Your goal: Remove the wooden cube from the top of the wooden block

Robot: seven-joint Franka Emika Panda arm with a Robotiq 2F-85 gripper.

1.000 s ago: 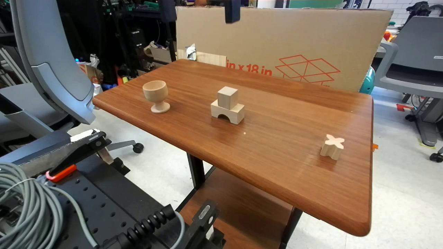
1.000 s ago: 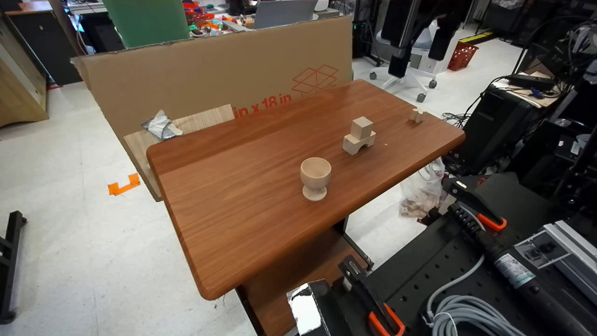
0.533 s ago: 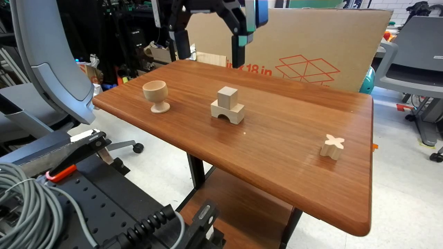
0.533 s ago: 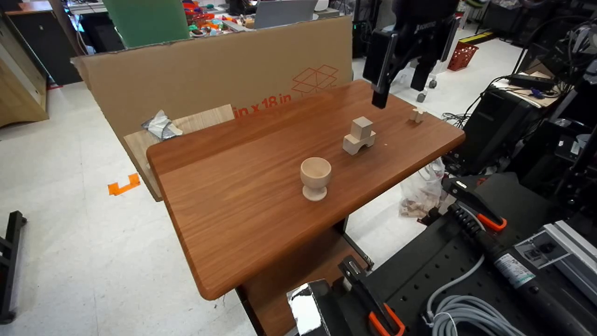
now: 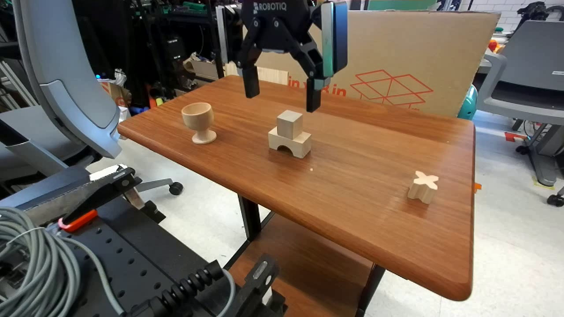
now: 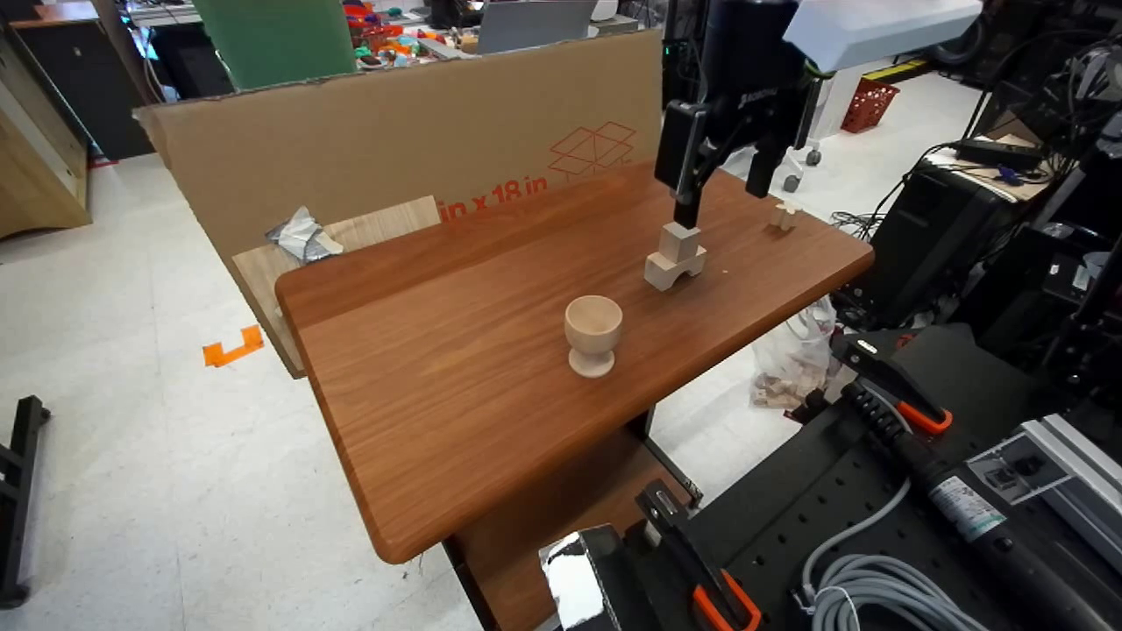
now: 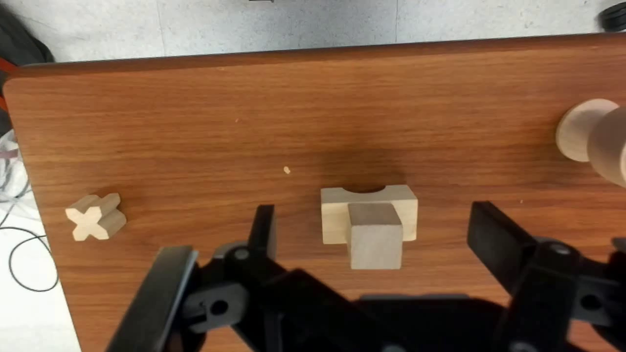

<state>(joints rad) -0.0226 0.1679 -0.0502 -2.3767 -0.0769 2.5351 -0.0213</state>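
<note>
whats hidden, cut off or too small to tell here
Wrist view: wooden cup, cut off by right edge.
Wrist view: pale speck, too small to identify.
In an exterior view: red lettering, partly behind gripper finger.
All views: patch of wooden block covered by wooden cube.

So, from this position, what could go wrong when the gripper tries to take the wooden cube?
The wooden cube rests on the wooden block, so the open gripper might knock it off if it closes unevenly. The block is wider than the cube, so gripping too low could catch both.
</note>
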